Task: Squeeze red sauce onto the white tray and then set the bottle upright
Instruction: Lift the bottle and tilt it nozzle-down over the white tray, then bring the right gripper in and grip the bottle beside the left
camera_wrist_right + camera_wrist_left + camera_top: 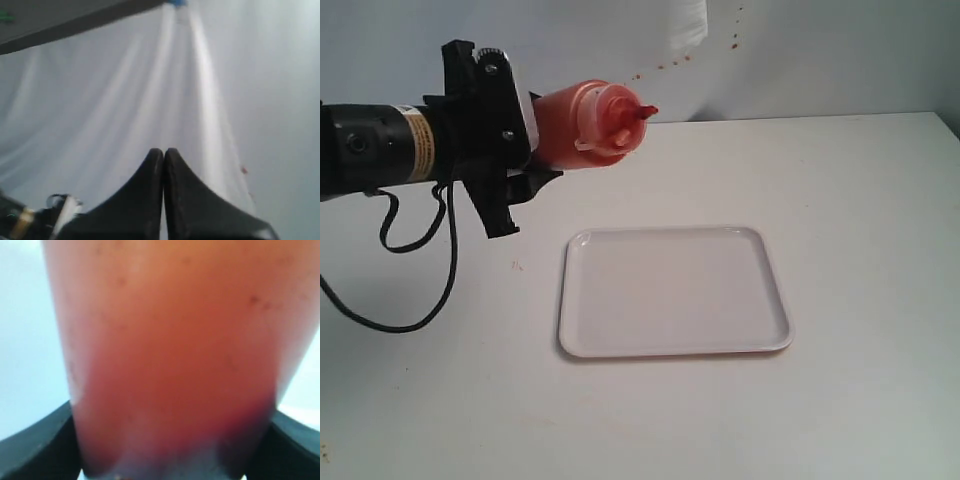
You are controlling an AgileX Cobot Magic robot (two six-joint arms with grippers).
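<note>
My left gripper [525, 135] is shut on the bottle [585, 125], a translucent red-orange squeeze bottle held lying sideways in the air, its red nozzle [642, 113] pointing right. It hovers above and behind the far left corner of the white tray [675, 290], which lies flat on the table with nothing visible on it. In the left wrist view the bottle [170, 360] fills the picture between the black fingers [35, 445]. No red sauce shows at the nozzle or on the tray. My right gripper [163, 151] is shut on nothing, facing white cloth; it is out of the exterior view.
A black cable [410, 280] hangs in a loop under the left arm. Small reddish specks [665, 65] dot the white backdrop behind the bottle. The tabletop [860, 200] is plain white.
</note>
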